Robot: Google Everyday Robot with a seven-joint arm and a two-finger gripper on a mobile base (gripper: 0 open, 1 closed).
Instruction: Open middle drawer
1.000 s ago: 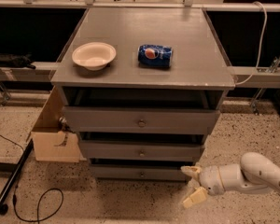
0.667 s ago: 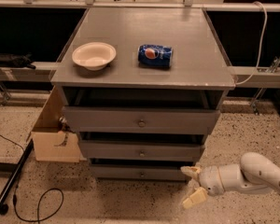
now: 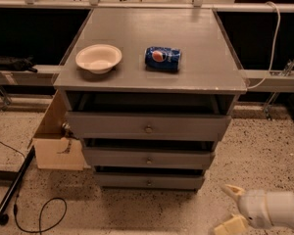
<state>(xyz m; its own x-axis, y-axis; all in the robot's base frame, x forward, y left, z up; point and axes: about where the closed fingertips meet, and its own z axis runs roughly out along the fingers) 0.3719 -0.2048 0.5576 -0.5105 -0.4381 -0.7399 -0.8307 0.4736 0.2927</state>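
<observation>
The tool [image 3: 230, 208] is low in the right bottom corner of the view, above the speckled floor [image 3: 264, 155], and its two pale fingers [image 3: 233, 190] are spread apart with nothing between them. It is to the right of the drawers, lower than them, and touches none of them. The middle drawer [image 3: 186, 157] is the second of three grey fronts under the counter [image 3: 206, 67], and it has one small round knob [image 3: 148, 160] at its centre. Above it is the top drawer [image 3: 108, 125], and below it the bottom drawer [image 3: 117, 180]; a dark gap shows above each front. On the counter a white bowl [image 3: 98, 58] stands on the left, and a blue can [image 3: 162, 58] lies on its side just to the right of the bowl, apart from it. A cardboard box [image 3: 56, 148] stands on the floor against the left side of the drawers, and a black cable [image 3: 39, 214] lies on the floor in front of it.
</observation>
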